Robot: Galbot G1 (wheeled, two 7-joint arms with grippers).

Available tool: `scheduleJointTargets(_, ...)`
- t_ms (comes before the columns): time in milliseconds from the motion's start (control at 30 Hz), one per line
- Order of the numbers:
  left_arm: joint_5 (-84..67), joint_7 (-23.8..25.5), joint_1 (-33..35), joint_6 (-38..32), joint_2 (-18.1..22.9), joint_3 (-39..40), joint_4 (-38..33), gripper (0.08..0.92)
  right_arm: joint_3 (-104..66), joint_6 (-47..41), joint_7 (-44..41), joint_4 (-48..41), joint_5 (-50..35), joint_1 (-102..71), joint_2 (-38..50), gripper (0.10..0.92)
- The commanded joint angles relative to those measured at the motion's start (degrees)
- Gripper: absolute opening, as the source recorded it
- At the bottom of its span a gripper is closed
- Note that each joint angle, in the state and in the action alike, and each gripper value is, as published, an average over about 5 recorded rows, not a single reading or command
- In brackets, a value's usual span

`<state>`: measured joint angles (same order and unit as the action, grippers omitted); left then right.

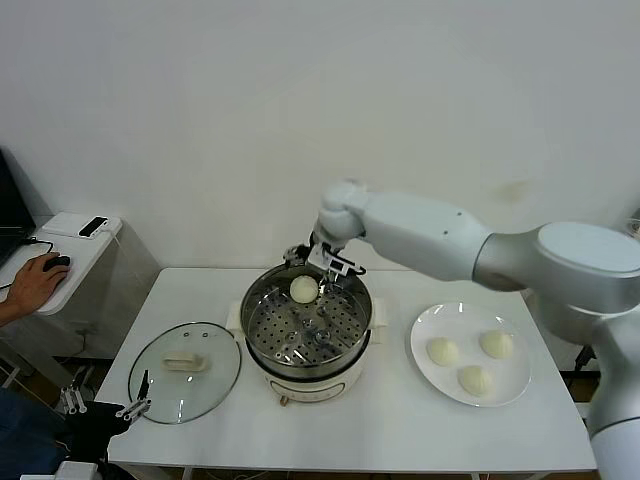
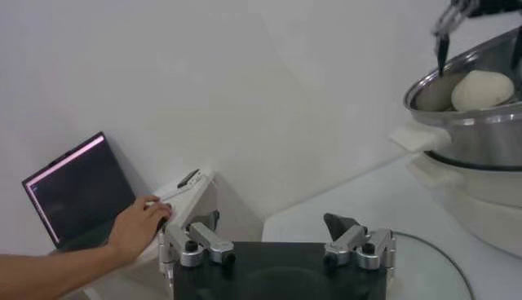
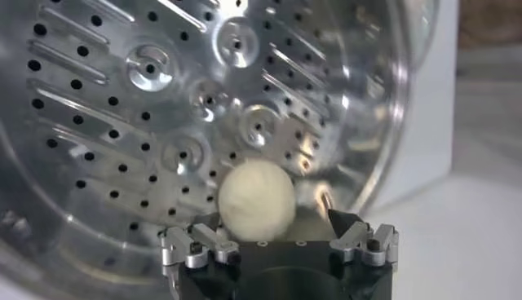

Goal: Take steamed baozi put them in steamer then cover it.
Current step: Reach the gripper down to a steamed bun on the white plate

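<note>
**One baozi in the steamer, three on the plate**

I see one steamed baozi point(image 1: 304, 289) lying on the perforated tray at the far side of the steamer point(image 1: 262, 335). My right end effector point(image 1: 322, 268) hangs over that far rim; in the right wrist view its fingers point(image 3: 351, 236) stand spread, the bun point(image 3: 256, 204) loose between them, so I read it as released. Three more baozi point(image 1: 471, 360) sit on the white plate point(image 1: 425, 368) to the steamer's right. The cover point(image 1: 185, 372) lies flat on the worktop point(image 1: 400, 430) to the steamer's left, handle up. My left end effector point(image 1: 133, 400) waits raised at the near-left edge beside the cover, its fingers point(image 2: 200, 243) spread and holding nothing.
</note>
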<state>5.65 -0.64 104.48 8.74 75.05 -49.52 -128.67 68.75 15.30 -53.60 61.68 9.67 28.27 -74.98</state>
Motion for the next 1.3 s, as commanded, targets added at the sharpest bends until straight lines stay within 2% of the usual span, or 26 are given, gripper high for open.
scheduleJointTargets(33, -0.3, 0.1, -0.1, 0.1, -0.7, -0.1, 0.1, 0.823, -4.1, -21.3, -9.3, 9.0, -10.0, 6.0, 9.4, 0.823)
scheduleJointTargets(300, -1.3, 0.4, -1.3, 0.7, -3.0, -0.2, 0.5, 0.823, -3.9, -34.7, -10.5, 21.5, -18.0, 7.4, 28.1, 0.823)
scheduleJointTargets(467, -1.9, 0.6, -2.6, 0.9, -4.1, 0.0, 0.9, 0.823, -3.8, -36.5, -10.2, 26.0, -16.8, 3.6, 39.7, 0.823)
scheduleJointTargets(633, -2.0, 0.6, -3.1, 0.9, -4.7, 0.2, 0.9, 0.823, -5.0, -35.7, -9.8, 27.4, -13.4, -3.4, 46.0, 0.823)
scheduleJointTargets(867, -2.1, 0.6, -3.2, 1.0, -4.5, 0.0, 0.7, 0.823, -10.0, -35.8, -8.3, 27.7, -9.5, -14.3, 48.3, 0.823)
scheduleJointTargets(1300, -1.7, 0.7, -2.9, 1.1, -3.9, 0.0, 0.8, 0.823, -20.2, -36.8, -6.0, 21.0, -5.1, -30.7, 42.6, 0.823)
